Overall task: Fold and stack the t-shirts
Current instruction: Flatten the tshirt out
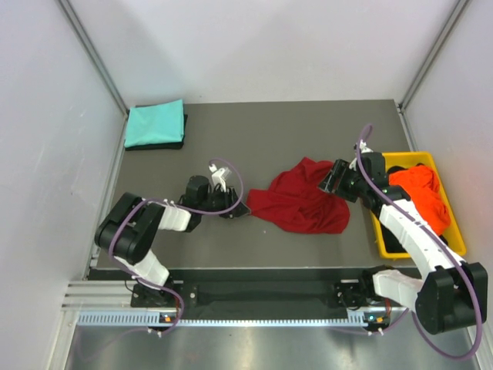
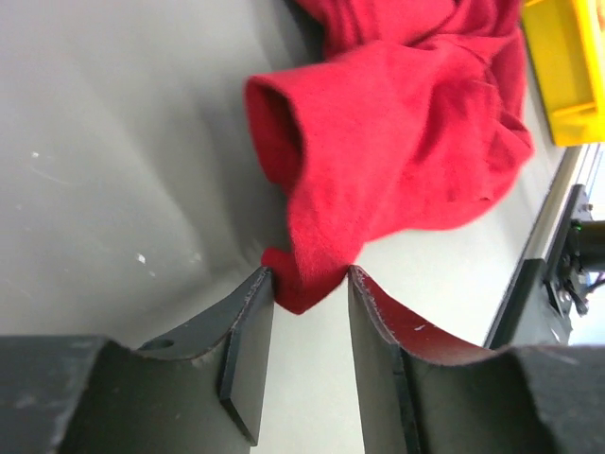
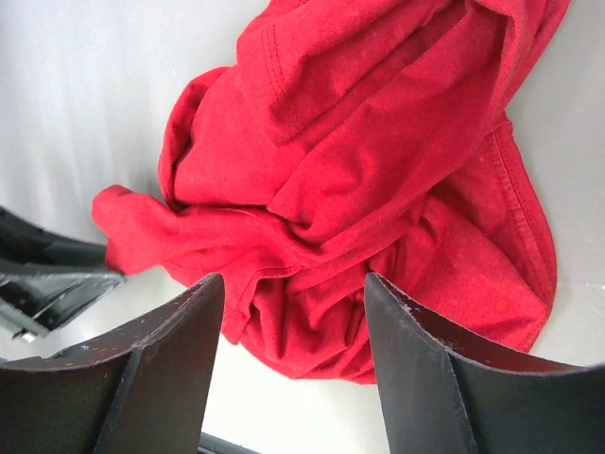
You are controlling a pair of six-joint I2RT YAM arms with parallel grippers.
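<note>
The left gripper point(image 2: 310, 276) has its fingertips either side of a corner of the big dark red cloth t-shirt point(image 2: 397, 142). The cloth touches both, but honestly I can't tell if it's clamped. The right gripper point(image 3: 293, 284) is spread wide over the shirt's opposite edge, holding nothing. The shirt lies crumpled mid-way across the grey tabletop point(image 1: 269, 131). A folded teal tee point(image 1: 155, 123) sits in the far left corner, and a bright orange tee point(image 1: 416, 189) is in the yellow plastic bin point(image 1: 454, 239).
</note>
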